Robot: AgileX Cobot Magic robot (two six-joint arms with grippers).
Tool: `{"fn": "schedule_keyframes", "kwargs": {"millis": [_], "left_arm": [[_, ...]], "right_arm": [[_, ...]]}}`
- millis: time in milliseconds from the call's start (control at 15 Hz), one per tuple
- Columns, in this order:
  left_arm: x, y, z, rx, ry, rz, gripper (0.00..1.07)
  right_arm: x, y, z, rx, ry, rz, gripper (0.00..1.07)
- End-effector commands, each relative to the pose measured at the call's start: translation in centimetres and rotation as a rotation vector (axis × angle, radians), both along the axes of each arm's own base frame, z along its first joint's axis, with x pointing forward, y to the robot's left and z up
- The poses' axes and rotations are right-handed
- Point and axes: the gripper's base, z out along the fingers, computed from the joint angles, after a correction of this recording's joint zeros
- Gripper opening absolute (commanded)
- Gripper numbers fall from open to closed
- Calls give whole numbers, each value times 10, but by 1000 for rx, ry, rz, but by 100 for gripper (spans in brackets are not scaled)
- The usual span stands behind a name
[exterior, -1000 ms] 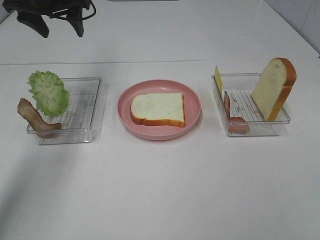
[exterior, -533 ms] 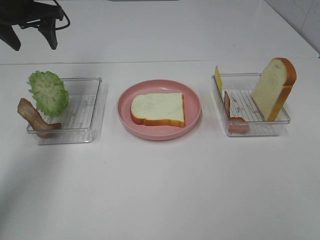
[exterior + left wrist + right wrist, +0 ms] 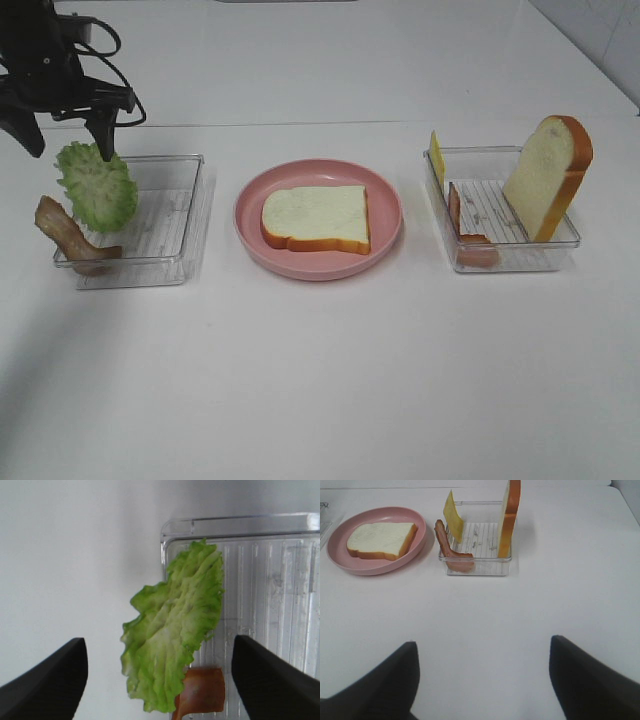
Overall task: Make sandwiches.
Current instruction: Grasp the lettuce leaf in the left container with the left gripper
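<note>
Only bread slice (image 3: 316, 218) on plate (image 3: 388, 205); lettuce (image 3: 97, 185), bacon (image 3: 65, 232), cheese (image 3: 436, 158), second slice (image 3: 545, 175) unstacked. Left hand (image 3: 68, 140) wide open, empty, over lettuce; right hand (image 3: 482, 642) open, empty.

The surface (image 3: 320, 380) is plain white. On the round pink plate (image 3: 250, 215) lies a toy bread slice (image 3: 315, 215), white-faced with an orange-brown crust. A second bread slice (image 3: 545, 170), coloured the same, stands in the clear plastic rectangular tray (image 3: 500, 258) near the right edge. That tray's floor is marked with fine parallel ribs, and it also holds a thin yellow cheese slice (image 3: 436, 155) and a reddish-brown bacon strip (image 3: 455, 212). Near the left edge, the ruffled lettuce leaf (image 3: 97, 185) is bright green, paler along its veins. With it are another reddish-brown bacon strip (image 3: 65, 235) and a second ribbed clear tray (image 3: 175, 225). The left end effector (image 3: 70, 148) is black.
</note>
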Motion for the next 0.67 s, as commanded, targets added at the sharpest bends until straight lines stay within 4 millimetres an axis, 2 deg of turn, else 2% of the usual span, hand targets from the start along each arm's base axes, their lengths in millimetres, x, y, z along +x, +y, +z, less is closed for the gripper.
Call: {"fn": "schedule_keyframes", "kwargs": {"millis": [67, 267, 467, 667], "left_arm": [[1, -2, -16, -2, 31, 0, 76], [5, -3, -21, -18, 13, 1, 74], [6, -4, -22, -23, -2, 1, 66], [7, -4, -31, -22, 23, 1, 66]], "right_arm": [[-1, 0, 0, -11, -28, -3, 70], [-1, 0, 0, -11, -28, -3, 70], [-1, 0, 0, -11, -28, -3, 70], [-1, 0, 0, -11, -28, -3, 70]]}}
